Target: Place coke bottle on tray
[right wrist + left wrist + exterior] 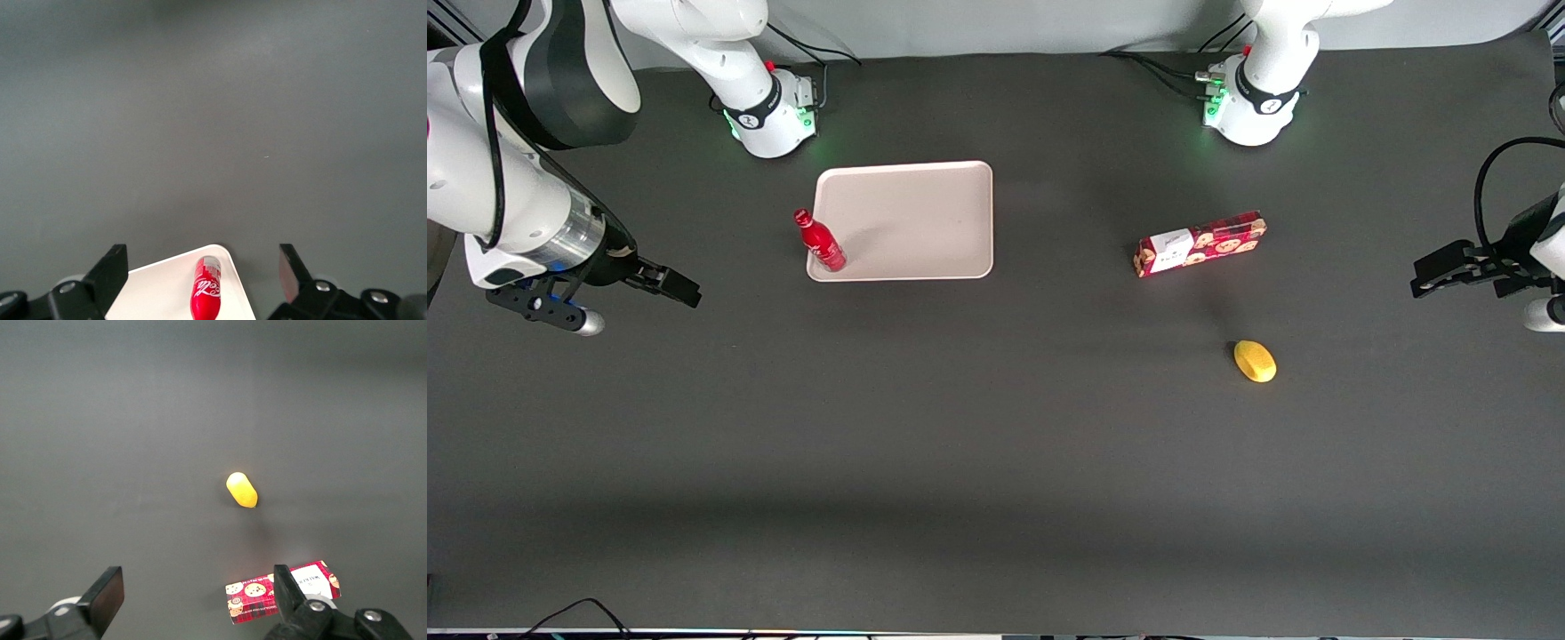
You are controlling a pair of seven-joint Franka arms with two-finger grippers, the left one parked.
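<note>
A yellow lemon-shaped object (1255,361) lies nearest the front camera on the dark counter (960,462), toward the parked arm's end. Slightly farther from the camera, and near it, rests a long red box printed with cookies (1200,244), lying flat. Toward the working arm's end of the counter, the right arm's hand (680,286) hangs above bare counter with its two fingers spread wide and nothing between them, well apart from the tray (925,218). The coke bottle (820,241) stands upright on the tray, at the corner that is nearest both the camera and the working arm, its base inside the low rim and its red cap leaning out over the tray's edge in the front view. The wrist camera on the working arm shows the same bottle (206,289), white lettering visible on its red body, set just inside the tray's rounded corner (230,257), framed between the hand's parted fingers (112,267).
</note>
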